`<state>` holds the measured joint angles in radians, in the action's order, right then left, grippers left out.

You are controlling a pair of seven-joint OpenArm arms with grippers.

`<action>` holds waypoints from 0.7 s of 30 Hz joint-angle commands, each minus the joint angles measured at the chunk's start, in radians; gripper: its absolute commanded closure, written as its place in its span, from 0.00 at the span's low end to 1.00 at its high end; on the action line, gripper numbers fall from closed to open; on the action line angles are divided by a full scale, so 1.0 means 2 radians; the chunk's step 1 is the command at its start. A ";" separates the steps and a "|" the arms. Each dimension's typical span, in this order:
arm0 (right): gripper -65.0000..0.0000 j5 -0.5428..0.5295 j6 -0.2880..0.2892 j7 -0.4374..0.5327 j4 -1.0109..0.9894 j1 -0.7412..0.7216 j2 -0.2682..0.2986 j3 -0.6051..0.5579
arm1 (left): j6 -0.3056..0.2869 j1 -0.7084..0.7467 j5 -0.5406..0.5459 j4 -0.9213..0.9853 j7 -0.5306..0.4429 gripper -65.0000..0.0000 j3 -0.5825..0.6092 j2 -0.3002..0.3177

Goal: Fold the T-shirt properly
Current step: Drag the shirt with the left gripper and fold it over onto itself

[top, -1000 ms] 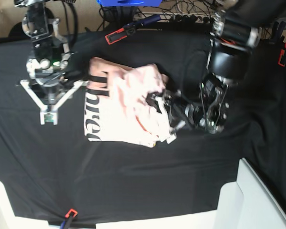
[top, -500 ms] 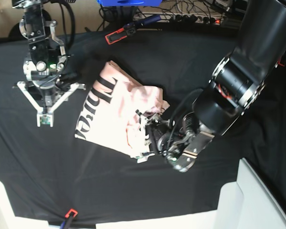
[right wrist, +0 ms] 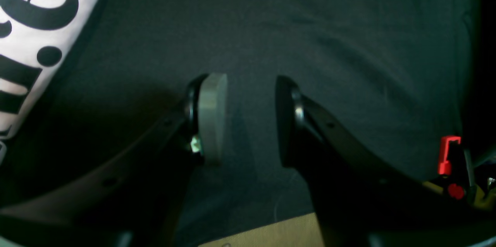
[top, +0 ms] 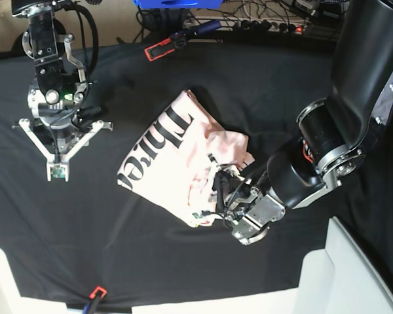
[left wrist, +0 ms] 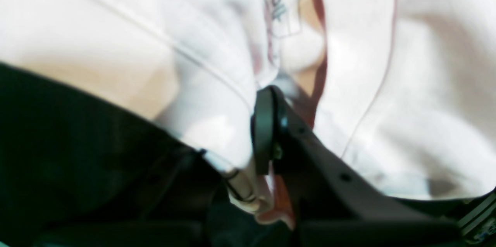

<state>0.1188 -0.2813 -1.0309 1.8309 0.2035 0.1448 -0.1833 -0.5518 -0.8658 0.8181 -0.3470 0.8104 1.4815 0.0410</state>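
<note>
Between the jaws of the left tool [top: 217, 196], a fold of the T-shirt [top: 177, 157] is pinched tight at its edge. Since the earlier pictures the pink shirt has been dragged and turned, away from the right tool [right wrist: 244, 117] and toward the near side of the counter [top: 150, 261]. Big black letters are printed on the soft cotton, but the word cannot be read whole. The right tool is held partly open, with nothing in it, above black cloth beside the shirt.
</note>
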 commanded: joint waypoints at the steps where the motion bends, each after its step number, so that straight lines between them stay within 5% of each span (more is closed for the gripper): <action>1: 0.69 0.006 -0.002 0.009 0.010 -0.006 0.002 0.002 | 0.015 -0.018 -0.019 0.010 -0.012 1.00 0.001 -0.007; 11: 0.69 0.006 -0.002 0.009 0.010 -0.005 0.002 0.002 | 0.016 -0.025 -0.019 0.109 -0.106 1.00 0.001 -0.089; 15: 0.69 0.006 -0.002 0.009 0.010 -0.004 0.002 0.002 | 0.019 -0.026 -0.019 0.112 -0.131 1.00 0.001 -0.099; 21: 0.69 0.006 -0.002 0.009 0.010 -0.002 0.002 0.002 | 0.103 -0.050 -0.019 0.112 -0.188 1.00 0.001 -0.099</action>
<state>0.1184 -0.2817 -1.0302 1.8309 0.2070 0.1448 -0.1833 -0.3492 -0.9096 0.7723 -0.1154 0.4583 1.4830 -0.1474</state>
